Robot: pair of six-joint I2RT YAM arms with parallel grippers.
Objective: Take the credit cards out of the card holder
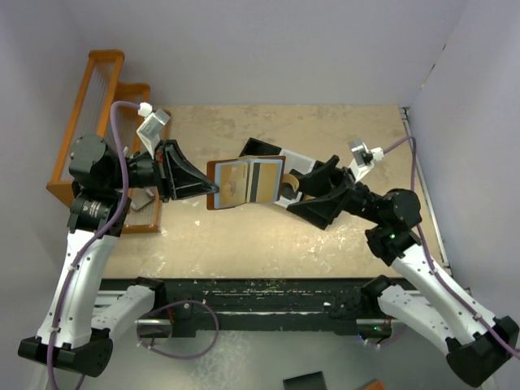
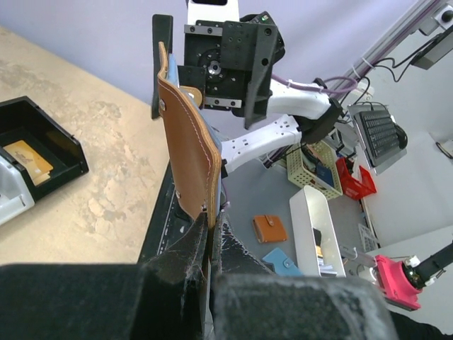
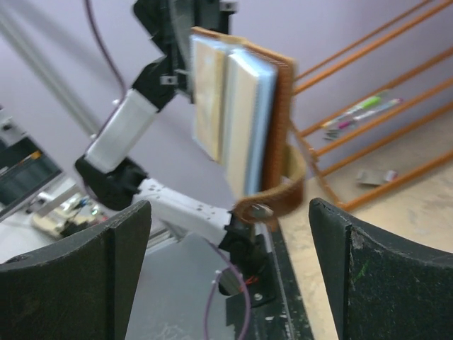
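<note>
The card holder [image 1: 244,184] is a brown leather wallet held open in the air above the table. My left gripper [image 1: 214,191] is shut on its left edge; in the left wrist view the fingers [image 2: 191,244] pinch the leather [image 2: 187,142]. Inside show a tan card [image 1: 233,185] and a second tan card with a dark stripe. My right gripper [image 1: 292,188] is open at the wallet's right edge by the snap tab [image 3: 272,200], jaws wide apart and touching nothing [image 3: 230,209]. The wallet [image 3: 244,113] hangs between and beyond them. A gold-orange card [image 2: 27,157] lies in the tray.
A black-and-white tray [image 1: 262,149] sits on the table behind the wallet; it also shows in the left wrist view [image 2: 60,145]. An orange wire rack [image 1: 89,122] stands at the far left. White walls close the back and the right side.
</note>
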